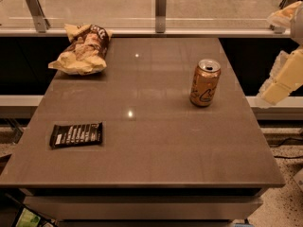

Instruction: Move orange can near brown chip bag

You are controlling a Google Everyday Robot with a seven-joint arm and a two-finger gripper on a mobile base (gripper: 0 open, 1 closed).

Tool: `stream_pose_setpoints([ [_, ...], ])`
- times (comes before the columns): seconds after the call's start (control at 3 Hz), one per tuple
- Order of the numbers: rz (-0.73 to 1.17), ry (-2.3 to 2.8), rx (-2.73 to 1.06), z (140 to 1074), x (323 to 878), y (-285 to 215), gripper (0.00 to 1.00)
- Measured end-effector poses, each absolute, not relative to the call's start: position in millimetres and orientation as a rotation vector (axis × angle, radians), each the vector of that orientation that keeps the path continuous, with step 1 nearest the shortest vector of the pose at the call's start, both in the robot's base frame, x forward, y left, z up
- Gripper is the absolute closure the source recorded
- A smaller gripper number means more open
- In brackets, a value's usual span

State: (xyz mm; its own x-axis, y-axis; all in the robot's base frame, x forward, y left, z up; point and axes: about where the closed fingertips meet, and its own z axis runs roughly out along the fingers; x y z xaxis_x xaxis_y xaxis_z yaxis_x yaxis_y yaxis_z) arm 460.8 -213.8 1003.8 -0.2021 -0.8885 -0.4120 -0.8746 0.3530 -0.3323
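Observation:
The orange can (205, 82) stands upright on the right half of the grey-brown table (151, 145), its silver top open and a black swirl on its side. The brown chip bag (83, 48) lies crumpled at the table's far left corner, pale yellow-tan with a dark brown end and white letters. My gripper (283, 77) shows as cream-coloured parts at the right edge of the view, beyond the table's right side and to the right of the can, not touching it.
A flat black bar wrapper (76, 135) with white stripes lies near the table's front left. A glass railing with metal posts (161, 11) runs behind the table. A low ledge runs along both sides below the tabletop.

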Motion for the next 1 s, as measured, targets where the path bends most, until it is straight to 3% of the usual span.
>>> stream_pose_setpoints([
  [1.0,0.126,1.923,-1.262,997.3,481.2,-212.9,0.0],
])
